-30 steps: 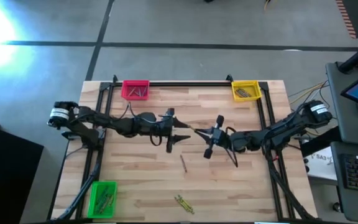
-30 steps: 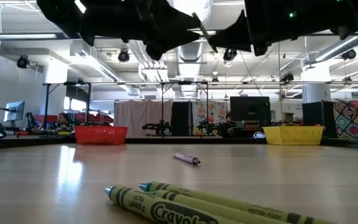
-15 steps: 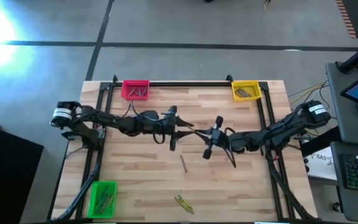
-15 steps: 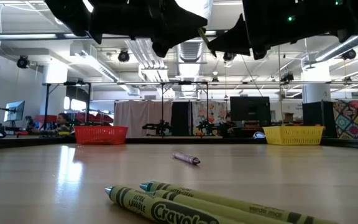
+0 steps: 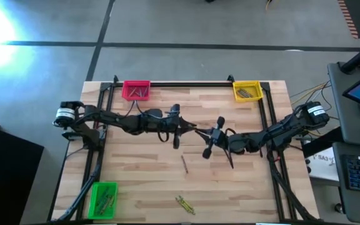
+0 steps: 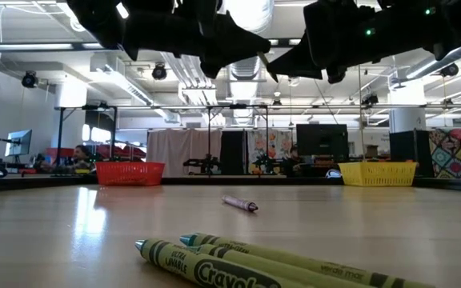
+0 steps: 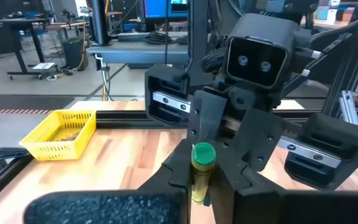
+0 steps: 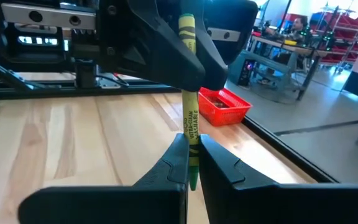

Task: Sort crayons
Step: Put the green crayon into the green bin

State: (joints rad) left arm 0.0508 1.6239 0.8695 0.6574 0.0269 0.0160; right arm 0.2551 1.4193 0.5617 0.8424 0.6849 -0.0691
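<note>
Handover in hand above mid-table — both the left gripper (image 5: pixel 188 129) and right gripper (image 5: pixel 200 132) are clamped on one green crayon (image 8: pixel 188 93); next, one gripper must release it.

1 crayon (image 5: pixel 184 164) mid-table, 3 crayons (image 5: pixel 182 204) at front edge, 3 bins (image 5: pixel 136 90) at corners

surface: wooden table (image 5: pixel 136 162); far corners: pink bin (image 5: pixel 136 90), yellow bin (image 5: pixel 247 91); near-left: green bin (image 5: pixel 103 199); loose: brownish crayon (image 5: pixel 184 164), three olive-yellow crayons (image 5: pixel 183 204)
</note>
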